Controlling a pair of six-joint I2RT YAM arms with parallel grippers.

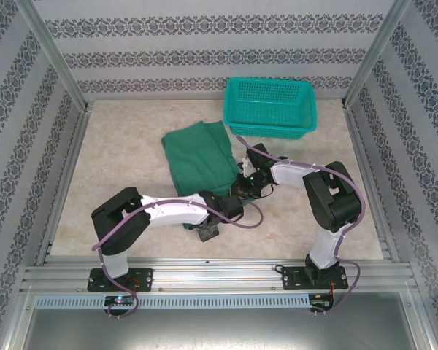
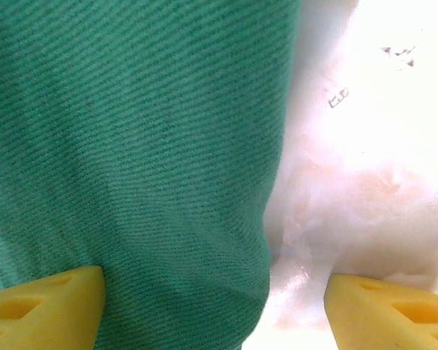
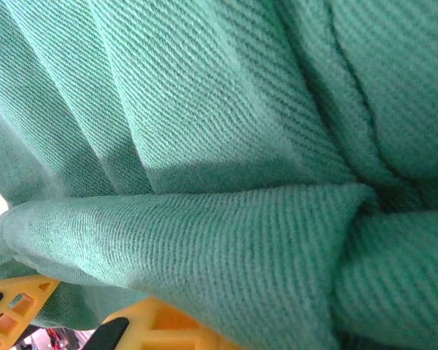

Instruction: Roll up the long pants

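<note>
Prob. a robotics lab test cell: alu frame posts (image 1: pixel 55 62), damask-print panel walls (image 1: pixel 204 58), marble-look tabletop (image 1: pixel 124 160), arm bases (image 1: pixel 120 279) bolted to a slotted rail (image 1: pixel 219 275).

My left arm (image 1: pixel 171 211) reaching low toward centre, elbow raised, left jaws spread wide, yellow fingertips (image 2: pixel 44 306) well apart, my right arm (image 1: pixel 288 173) bent, wrist angled leftward, right jaws pressed closed.

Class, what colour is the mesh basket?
The basket is teal, clearest in the top external view.
</note>
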